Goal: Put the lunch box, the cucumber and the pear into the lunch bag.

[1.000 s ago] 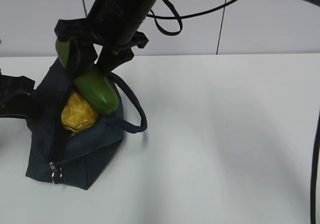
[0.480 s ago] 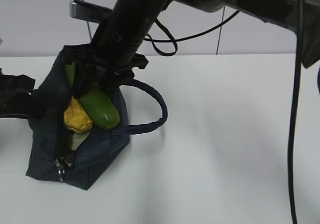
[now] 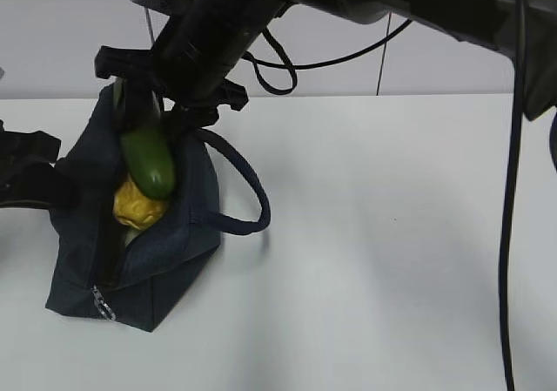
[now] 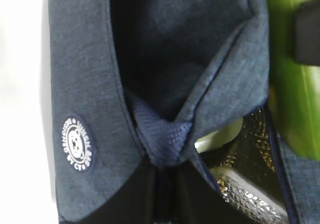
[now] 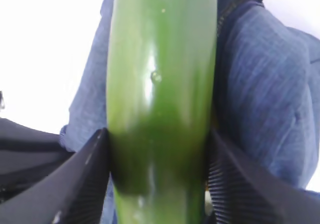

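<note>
The navy lunch bag [image 3: 165,243] stands open at the left of the table. The yellow pear [image 3: 139,206] sits in its opening. My right gripper [image 3: 153,114] is shut on the dark green cucumber [image 3: 148,165] and holds it tilted, its lower end inside the opening, just above the pear. In the right wrist view both fingers [image 5: 90,169] clamp the cucumber [image 5: 160,74]. My left gripper [image 3: 30,173] is shut on the bag's end fabric [image 4: 165,139]. A pale green piece, apparently the lunch box lid [image 4: 220,136], shows inside the bag.
The bag's loop handle [image 3: 248,191] hangs out to the right over the white table [image 3: 392,252]. The zipper pull [image 3: 102,308] hangs at the bag's near end. Silver foil lining [image 4: 250,196] shows inside. A round logo patch [image 4: 76,144] is on the bag's side.
My right gripper has swung the cucumber to the left, from leaning over the bag's right wall to over the pear. The handle loop has shifted.
</note>
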Robot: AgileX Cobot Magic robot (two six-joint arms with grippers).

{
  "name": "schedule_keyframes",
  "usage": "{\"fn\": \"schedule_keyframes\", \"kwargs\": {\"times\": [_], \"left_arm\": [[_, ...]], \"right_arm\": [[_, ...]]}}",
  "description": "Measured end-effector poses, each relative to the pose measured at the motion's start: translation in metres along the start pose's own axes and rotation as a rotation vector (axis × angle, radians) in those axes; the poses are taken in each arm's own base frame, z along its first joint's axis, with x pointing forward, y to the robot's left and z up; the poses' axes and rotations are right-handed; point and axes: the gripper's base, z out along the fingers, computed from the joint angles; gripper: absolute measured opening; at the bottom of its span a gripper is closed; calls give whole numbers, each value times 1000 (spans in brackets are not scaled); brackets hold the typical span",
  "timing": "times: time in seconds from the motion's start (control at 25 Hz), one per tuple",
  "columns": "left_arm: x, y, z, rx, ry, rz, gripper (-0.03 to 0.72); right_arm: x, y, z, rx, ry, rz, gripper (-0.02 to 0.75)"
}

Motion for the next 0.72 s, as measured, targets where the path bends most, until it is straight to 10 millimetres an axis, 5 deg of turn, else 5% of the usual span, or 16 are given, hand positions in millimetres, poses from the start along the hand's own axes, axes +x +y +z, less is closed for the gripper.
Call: {"fn": "schedule_keyframes", "kwargs": {"times": [0.72], "left_arm": [[-1, -1, 0, 20, -7, -22, 1]], "right_arm": [[13, 10, 6, 21, 99, 19, 423]]}}
